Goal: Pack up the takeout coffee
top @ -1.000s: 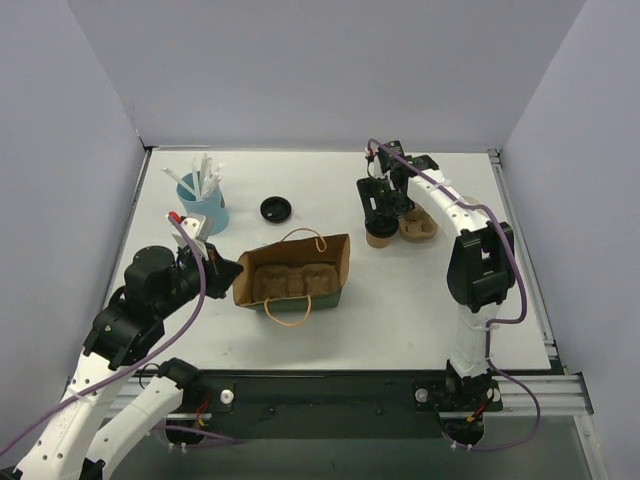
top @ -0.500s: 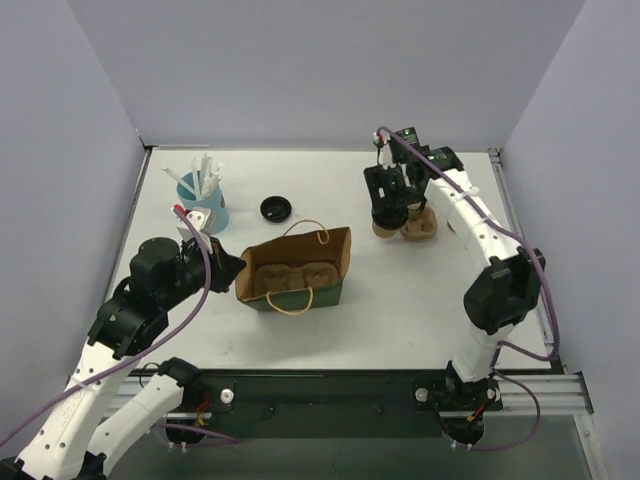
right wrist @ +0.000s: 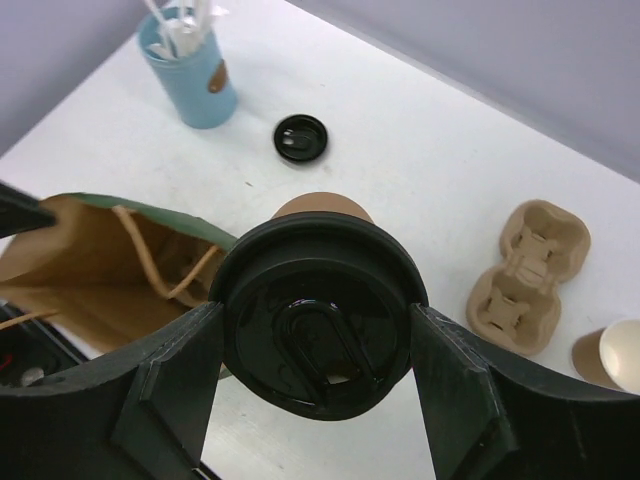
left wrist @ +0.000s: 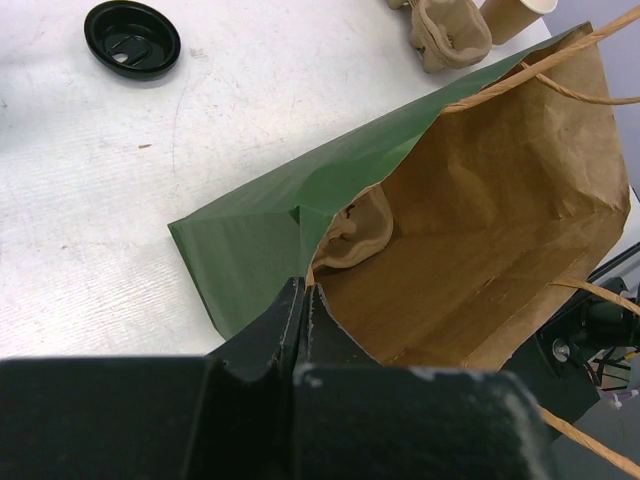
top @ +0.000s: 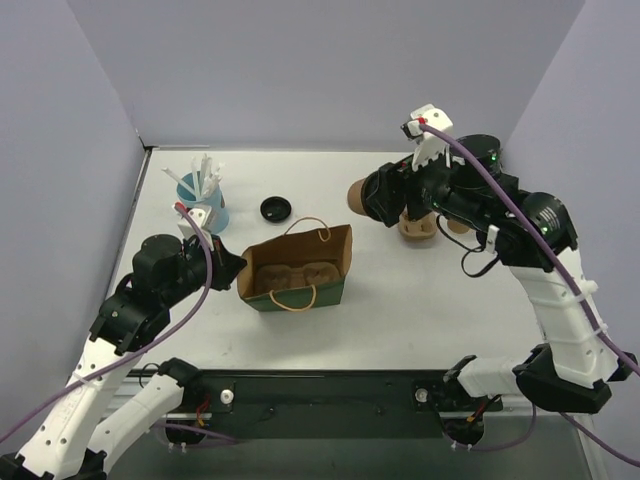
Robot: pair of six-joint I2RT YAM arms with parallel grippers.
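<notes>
From above, the takeout coffee (top: pixel 357 195) is seen held off the table (top: pixel 420 300), right of the paper bag (top: pixel 300 275), clamped by the right gripper (top: pixel 378 197). At the left wrist, the bag's rim is pinched by the left gripper (left wrist: pixel 303 300). At the right wrist, its black lid (right wrist: pixel 318 310) is squeezed between both fingers (right wrist: pixel 170 385).

Tan takeout coffee (top: pixel 360 196), black lid on, aloft, tilted.

you get bright, even light from above, with soft shadows beside the paper bag (top: pixel 338 258) on the white table (top: pixel 420 290), a wet-looking glare on the black lid of the takeout coffee (right wrist: pixel 318 315), and the left gripper (left wrist: pixel 303 300) close, dark and out of focus.
</notes>
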